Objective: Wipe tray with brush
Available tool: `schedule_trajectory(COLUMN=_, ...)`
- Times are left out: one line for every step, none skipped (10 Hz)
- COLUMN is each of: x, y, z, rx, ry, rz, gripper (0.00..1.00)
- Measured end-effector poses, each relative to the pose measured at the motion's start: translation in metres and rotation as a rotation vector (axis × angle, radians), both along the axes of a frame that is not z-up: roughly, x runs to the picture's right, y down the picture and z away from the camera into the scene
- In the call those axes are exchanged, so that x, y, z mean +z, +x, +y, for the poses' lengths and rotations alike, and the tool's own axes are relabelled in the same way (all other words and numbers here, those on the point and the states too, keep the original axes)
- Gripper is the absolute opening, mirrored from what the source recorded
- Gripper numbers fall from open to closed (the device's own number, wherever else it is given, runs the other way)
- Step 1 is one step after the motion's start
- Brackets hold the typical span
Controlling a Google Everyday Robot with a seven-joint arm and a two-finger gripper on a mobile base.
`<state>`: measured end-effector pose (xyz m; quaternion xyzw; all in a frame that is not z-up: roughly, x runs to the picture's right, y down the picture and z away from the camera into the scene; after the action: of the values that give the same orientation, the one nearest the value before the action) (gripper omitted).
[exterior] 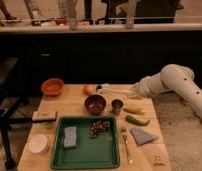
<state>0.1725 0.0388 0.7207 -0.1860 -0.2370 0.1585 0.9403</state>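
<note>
The green tray (pixel 85 164) lies on the wooden table at the front middle. It holds a grey-blue sponge (pixel 70 136) and a cluster of dark grapes (pixel 99 128). My gripper (pixel 136 92) is at the back right of the table, shut on the white handle of the brush (pixel 116 90). The brush points left, with its small dark head (pixel 99 88) in the air beside an orange fruit (pixel 88 90). The brush is behind the tray, well apart from it.
An orange bowl (pixel 52 86), a dark red bowl (pixel 95 104) and a small cup (pixel 117 106) stand behind the tray. A yellow item (pixel 134 110), a green vegetable (pixel 137 120), a grey cloth (pixel 143 135) and a fork (pixel 126 145) lie right. A wooden-topped block (pixel 45 116) and a white tub (pixel 38 143) lie left.
</note>
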Motion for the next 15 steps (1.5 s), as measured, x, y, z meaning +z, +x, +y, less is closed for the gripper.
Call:
schedule_trajectory(x=-0.007, y=0.0, z=0.01, rx=-0.008, ry=-0.012, rz=-0.003, gripper=0.0)
schedule_trajectory(x=-0.017, y=-0.001, z=0.027, rx=-0.017, ry=-0.031, rz=-0.008, gripper=0.0)
schedule_trajectory(x=-0.025, y=0.001, z=0.042, rx=-0.019, ry=-0.05, rz=-0.011, gripper=0.0)
schedule_trajectory(x=-0.031, y=0.001, z=0.054, rx=-0.021, ry=-0.07, rz=-0.018, gripper=0.0)
schedule_trajectory(x=-0.033, y=0.0, z=0.058, rx=-0.024, ry=-0.078, rz=-0.022, gripper=0.0)
schedule_trajectory(x=-0.032, y=-0.001, z=0.058, rx=-0.026, ry=-0.078, rz=-0.024, gripper=0.0)
schedule_trajectory(x=-0.032, y=-0.001, z=0.058, rx=-0.026, ry=-0.077, rz=-0.024, gripper=0.0)
schedule_trajectory(x=-0.033, y=0.0, z=0.058, rx=-0.025, ry=-0.077, rz=-0.023, gripper=0.0)
schedule_trajectory(x=-0.033, y=-0.001, z=0.058, rx=-0.025, ry=-0.077, rz=-0.023, gripper=0.0)
schedule_trajectory(x=-0.032, y=-0.001, z=0.057, rx=-0.026, ry=-0.077, rz=-0.023, gripper=0.0)
schedule_trajectory(x=-0.032, y=-0.001, z=0.057, rx=-0.029, ry=-0.079, rz=-0.022, gripper=0.0)
schedule_trajectory(x=-0.031, y=-0.004, z=0.063, rx=-0.063, ry=-0.101, rz=-0.021, gripper=0.0)
schedule_trajectory(x=-0.032, y=-0.012, z=0.073, rx=-0.097, ry=-0.125, rz=-0.028, gripper=0.0)
schedule_trajectory(x=-0.035, y=-0.015, z=0.086, rx=-0.124, ry=-0.149, rz=-0.028, gripper=0.0)
schedule_trajectory(x=-0.041, y=-0.019, z=0.102, rx=-0.153, ry=-0.175, rz=-0.027, gripper=0.0)
